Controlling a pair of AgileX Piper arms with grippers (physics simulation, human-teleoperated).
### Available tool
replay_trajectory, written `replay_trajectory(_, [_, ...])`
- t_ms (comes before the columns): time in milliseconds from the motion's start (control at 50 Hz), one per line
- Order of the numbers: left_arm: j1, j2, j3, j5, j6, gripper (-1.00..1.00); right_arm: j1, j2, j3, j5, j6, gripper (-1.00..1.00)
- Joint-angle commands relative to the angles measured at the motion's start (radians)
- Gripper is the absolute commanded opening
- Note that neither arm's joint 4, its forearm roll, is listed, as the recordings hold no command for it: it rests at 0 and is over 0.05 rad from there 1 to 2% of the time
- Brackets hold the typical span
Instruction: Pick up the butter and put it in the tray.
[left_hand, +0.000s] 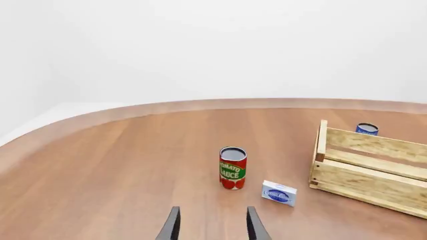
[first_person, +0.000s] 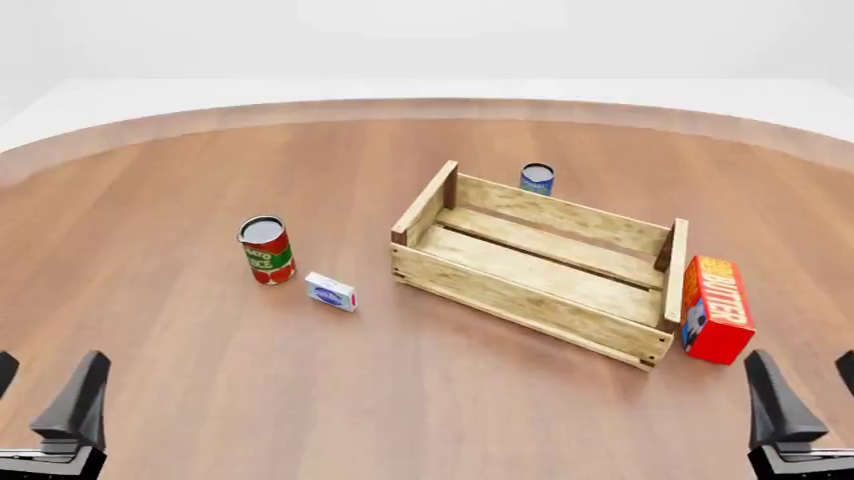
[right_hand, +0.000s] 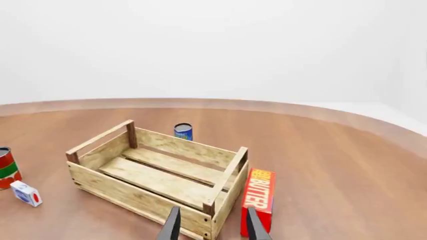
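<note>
The butter (first_person: 717, 308) is a red-orange carton with white letters, standing on edge against the outside of the tray's right end; it also shows in the right wrist view (right_hand: 259, 200). The tray (first_person: 527, 290) is a light wooden slat crate, set at an angle mid-table, with nothing in it. My right gripper (first_person: 810, 390) is open at the near right edge, just short of the butter. In its own view the right gripper (right_hand: 212, 222) points at the tray's near corner (right_hand: 212, 205). My left gripper (first_person: 40, 395) is open at the near left, far from both.
A tomato sauce can (first_person: 267, 250) and a small white-blue box (first_person: 330, 292) stand left of the tray. A blue can (first_person: 537, 178) stands behind the tray's far wall. In the left wrist view, the can (left_hand: 233, 168) and box (left_hand: 279, 193) lie ahead of my left gripper (left_hand: 213, 222).
</note>
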Motion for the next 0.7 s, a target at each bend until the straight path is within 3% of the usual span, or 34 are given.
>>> replay_trajectory(20, [0.000,0.000,0.000,0.000,0.000,1.00,-0.006,0.010,-0.006,0.001,-0.008,1.00])
replay_trajectory(340, [0.000,0.000,0.000,0.000,0.000,1.00,-0.025,0.052,-0.024,0.005,-0.035,1.00])
replay_trajectory(560, [0.000,0.000,0.000,0.000,0.000,1.00,-0.122,0.216,-0.026,-0.098,-0.067,1.00])
replay_trajectory(700, [0.000,0.000,0.000,0.000,0.000,1.00,-0.139,0.262,-0.024,-0.137,-0.084,1.00])
